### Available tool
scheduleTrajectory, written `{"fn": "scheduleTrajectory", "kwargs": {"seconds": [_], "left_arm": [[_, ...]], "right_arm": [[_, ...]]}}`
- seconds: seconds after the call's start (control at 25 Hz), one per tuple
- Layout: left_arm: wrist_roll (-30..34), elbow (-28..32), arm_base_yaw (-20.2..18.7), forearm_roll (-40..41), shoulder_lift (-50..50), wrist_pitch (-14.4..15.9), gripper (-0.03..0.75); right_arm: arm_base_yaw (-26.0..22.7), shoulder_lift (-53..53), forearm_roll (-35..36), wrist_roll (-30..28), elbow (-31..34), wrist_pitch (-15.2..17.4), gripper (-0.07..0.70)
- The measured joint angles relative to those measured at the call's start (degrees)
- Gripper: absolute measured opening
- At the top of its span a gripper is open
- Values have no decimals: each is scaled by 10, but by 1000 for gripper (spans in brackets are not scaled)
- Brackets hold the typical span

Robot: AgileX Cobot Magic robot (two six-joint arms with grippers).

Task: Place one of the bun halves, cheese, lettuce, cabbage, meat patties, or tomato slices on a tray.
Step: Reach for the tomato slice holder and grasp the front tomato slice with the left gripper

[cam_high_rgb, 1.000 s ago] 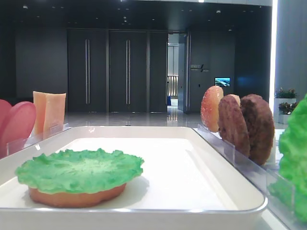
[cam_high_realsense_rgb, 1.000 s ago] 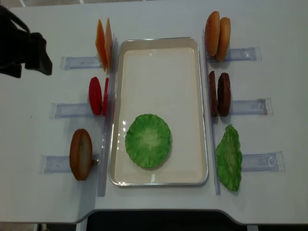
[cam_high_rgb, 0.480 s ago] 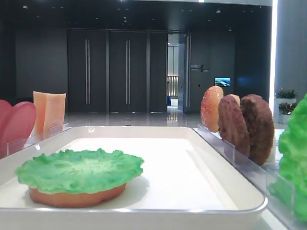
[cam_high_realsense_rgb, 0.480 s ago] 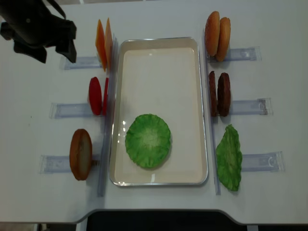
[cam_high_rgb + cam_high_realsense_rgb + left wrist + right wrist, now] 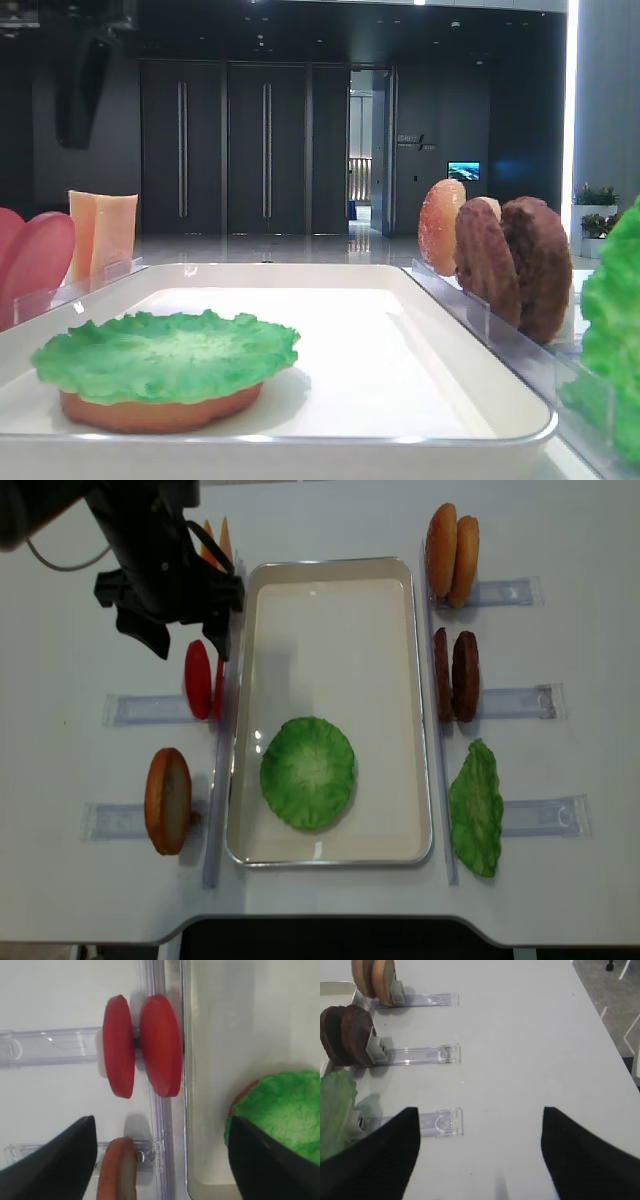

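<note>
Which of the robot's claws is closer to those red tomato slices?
The left one. The left claw hangs open just above the tomato slices on the left of the tray. The right claw is open over the table's far right side, past the patties.

The tray looks like glossy white plastic with a shiny, reflective rim. On it a lettuce leaf has a ruffled, matt surface. The meat patties are rough and bumpy — dull brown. The tomato slices are smooth (a faint sheen). Clear plastic racks lie on the matt white counter.
</note>
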Motion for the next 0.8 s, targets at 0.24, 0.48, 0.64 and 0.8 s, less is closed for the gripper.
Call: {"fn": "scheduleTrajectory", "kwargs": {"seconds": [0.24, 0.48, 0.64, 0.8], "left_arm": [[-20, 0, -3, -1, 37, -8, 621], [-23, -1, -3, -2, 60, -43, 621], [-24, -9, -3, -4, 76, -59, 621], [-25, -28, -3, -19, 99, -66, 620]], "right_arm": [[0, 0, 0, 0, 0, 0, 486], [0, 0, 0, 0, 0, 0, 486], [0, 0, 0, 0, 0, 0, 486], [0, 0, 0, 0, 0, 0, 486]]}}
